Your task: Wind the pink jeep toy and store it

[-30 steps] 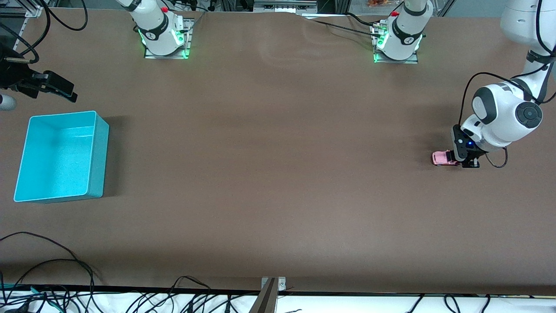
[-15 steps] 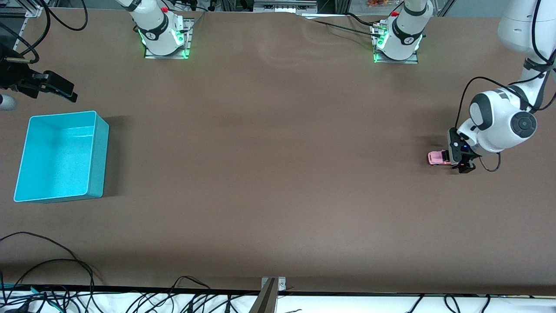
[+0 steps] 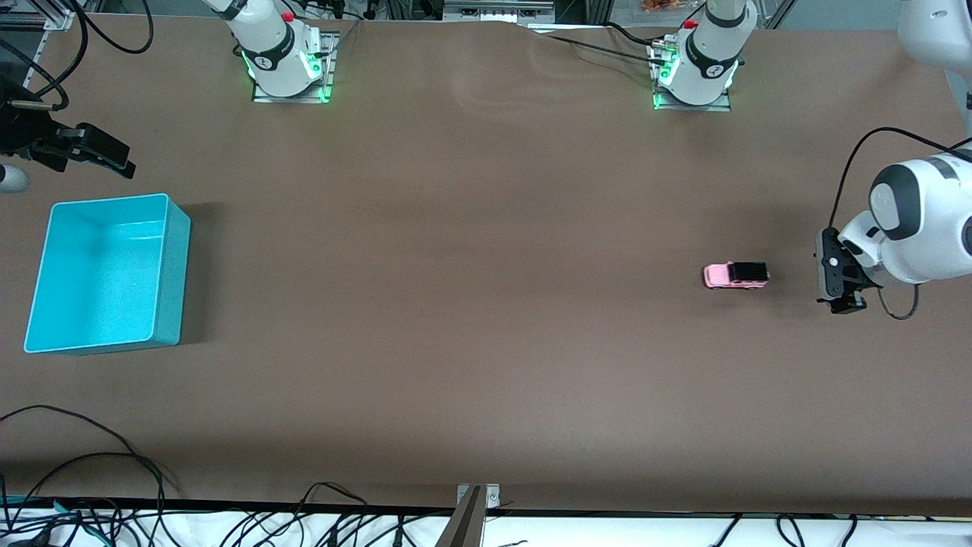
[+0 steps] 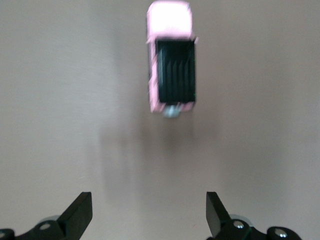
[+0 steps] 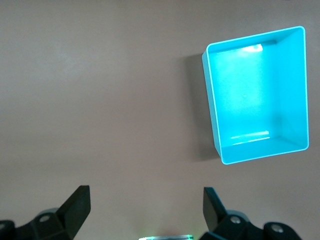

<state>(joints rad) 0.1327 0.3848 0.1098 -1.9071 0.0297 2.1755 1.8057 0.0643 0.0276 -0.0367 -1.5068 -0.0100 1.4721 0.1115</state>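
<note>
Jeep (image 3: 735, 275) sits free beside open left hand (image 3: 841, 292).

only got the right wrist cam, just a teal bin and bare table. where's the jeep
Observer: The pink jeep toy sits on the table near the left arm's end, well away from the teal bin.
Operator: is left holding it
Observer: No. The left gripper is open, beside the jeep and clear of it.
Operator: which way is it facing
Observer: Its pink nose points toward the bin's end, its black roof toward the left gripper.
</note>
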